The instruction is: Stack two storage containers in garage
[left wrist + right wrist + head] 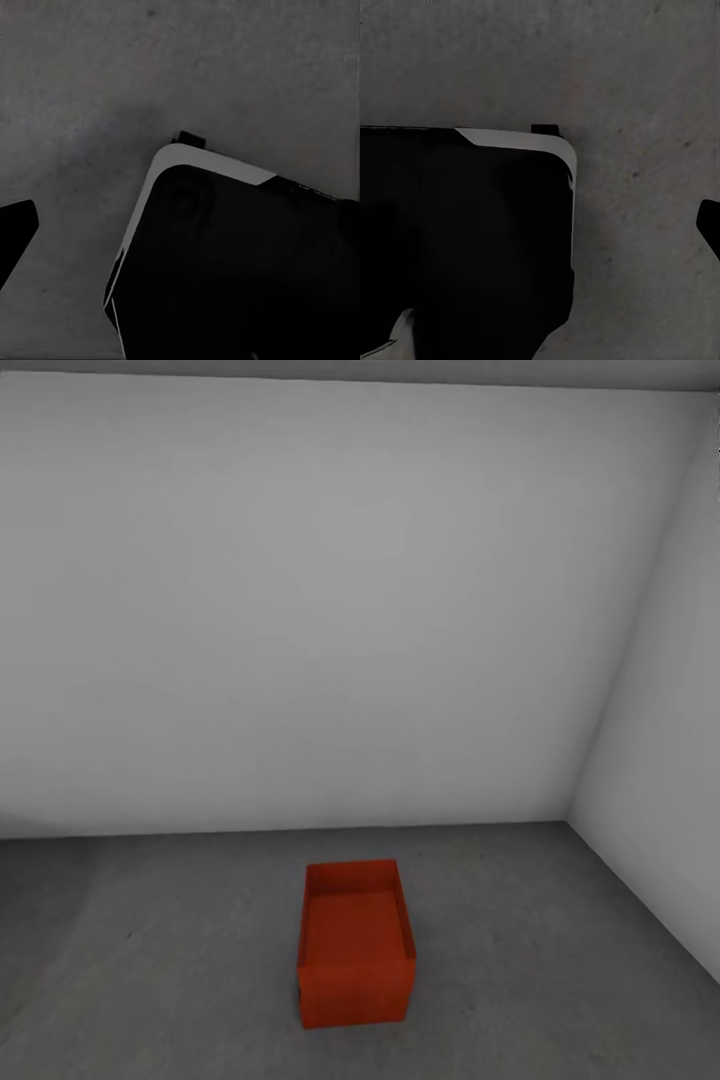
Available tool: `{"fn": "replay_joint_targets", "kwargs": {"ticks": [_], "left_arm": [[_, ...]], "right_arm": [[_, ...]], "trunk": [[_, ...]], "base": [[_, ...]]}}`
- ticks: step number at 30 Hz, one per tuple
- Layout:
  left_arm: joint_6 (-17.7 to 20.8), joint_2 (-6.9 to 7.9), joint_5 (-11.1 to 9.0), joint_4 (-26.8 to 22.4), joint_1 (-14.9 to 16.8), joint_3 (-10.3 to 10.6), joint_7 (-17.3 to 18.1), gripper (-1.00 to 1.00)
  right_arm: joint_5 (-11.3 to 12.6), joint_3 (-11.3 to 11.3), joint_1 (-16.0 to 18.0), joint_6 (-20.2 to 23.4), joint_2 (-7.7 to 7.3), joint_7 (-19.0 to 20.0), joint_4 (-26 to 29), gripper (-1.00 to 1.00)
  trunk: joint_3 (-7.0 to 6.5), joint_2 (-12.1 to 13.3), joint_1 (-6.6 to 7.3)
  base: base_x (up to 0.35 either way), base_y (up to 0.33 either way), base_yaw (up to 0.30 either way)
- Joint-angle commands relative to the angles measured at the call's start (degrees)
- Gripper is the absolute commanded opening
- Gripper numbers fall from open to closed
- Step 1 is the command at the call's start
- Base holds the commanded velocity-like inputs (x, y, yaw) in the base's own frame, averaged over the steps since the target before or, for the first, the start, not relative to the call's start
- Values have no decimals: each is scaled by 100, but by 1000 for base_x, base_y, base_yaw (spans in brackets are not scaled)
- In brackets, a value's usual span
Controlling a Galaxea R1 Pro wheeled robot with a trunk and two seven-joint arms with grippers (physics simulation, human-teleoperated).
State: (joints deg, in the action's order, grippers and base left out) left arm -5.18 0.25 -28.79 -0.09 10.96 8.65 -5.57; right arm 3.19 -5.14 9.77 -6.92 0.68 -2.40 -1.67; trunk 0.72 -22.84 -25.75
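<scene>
Looking forward and down from the head, high and well back, taking in the grey floor [150, 960], the white back wall [300, 610], the side wall [670, 760] meeting it in a corner at the right, and one container [355, 945] low and centred.

Looking from the left wrist almost straight down at the floor [225, 67], close, with the robot's dark, white-edged base [240, 270] bulking across much of the picture.

Looking down likewise from the right wrist at the floor [645, 75], equally close, the base [465, 240] again in shot.

Sharing the same rough grey floor across all three; sharing the base between both wrist views.
</scene>
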Motion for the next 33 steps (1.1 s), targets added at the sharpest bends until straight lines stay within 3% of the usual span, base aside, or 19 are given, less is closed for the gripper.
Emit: {"fn": "replay_joint_targets", "kwargs": {"ticks": [1,4,8,22,33], "left_arm": [[-12,0,-100,0,2,51,-15,100],[-16,-1,-251,0,2,56,-14,100],[-1,3,-307,0,2,60,-21,100],[0,94,-275,-96,2,83,-25,100],[0,109,-296,-166,2,68,-24,100]], "right_arm": [[33,-48,7,-31,4,-17,-18,100],[33,-46,7,-29,4,-16,-18,100],[33,-47,7,-29,3,-15,-18,100],[33,-44,7,-26,21,-19,-18,100],[-29,-72,7,11,-24,-33,-18,100]], "trunk": [[-2,-8,-3],[-30,-8,-3],[-67,-8,-3],[-195,-8,-3],[-215,-8,-3]], "base": [[0,0,0],[0,0,0],[0,0,0],[0,0,0],[0,0,0]]}}
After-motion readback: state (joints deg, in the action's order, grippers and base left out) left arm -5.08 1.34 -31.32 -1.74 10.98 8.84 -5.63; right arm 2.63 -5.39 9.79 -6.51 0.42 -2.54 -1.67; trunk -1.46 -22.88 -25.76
